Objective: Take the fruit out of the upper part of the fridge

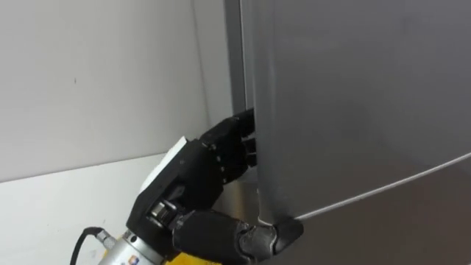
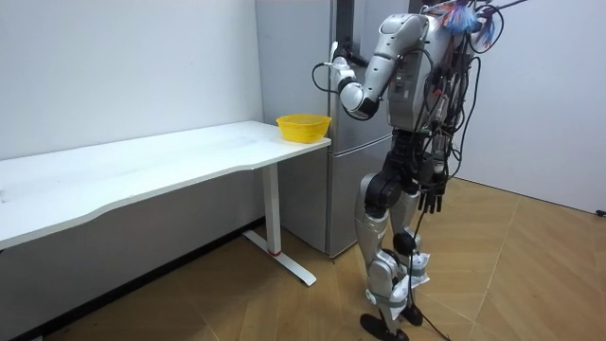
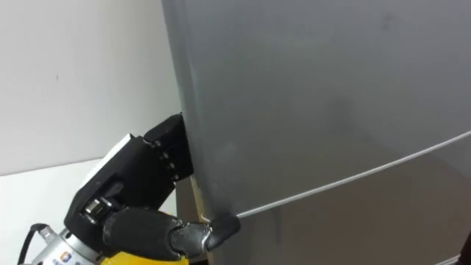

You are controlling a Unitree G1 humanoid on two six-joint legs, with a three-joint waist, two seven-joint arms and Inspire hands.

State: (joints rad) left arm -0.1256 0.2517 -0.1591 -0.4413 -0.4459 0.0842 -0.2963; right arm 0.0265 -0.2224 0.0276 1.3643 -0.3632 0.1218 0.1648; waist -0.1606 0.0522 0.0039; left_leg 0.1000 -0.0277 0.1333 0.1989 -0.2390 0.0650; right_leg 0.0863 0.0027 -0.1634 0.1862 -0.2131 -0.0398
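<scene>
Left hand (image 1: 199, 173) at the near edge of the fridge's upper door (image 1: 353, 96): fingers (image 1: 234, 140) hooked round the edge, tips tucked behind it, thumb pressed on the door front just below. Door looks shut or barely cracked; cannot tell which. Item to fetch unseen, presumably inside, beyond the hand. Right hand (image 2: 431, 201) hangs loose and empty by the thigh. Yellow bowl (image 2: 303, 126) sits under the left wrist. Judged early: grip made; opening, reaching in and lifting out remain.

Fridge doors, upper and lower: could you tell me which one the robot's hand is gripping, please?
The upper grey metal door: the black left hand curls its fingers round its left edge, above the seam that parts it from the lower door.
</scene>
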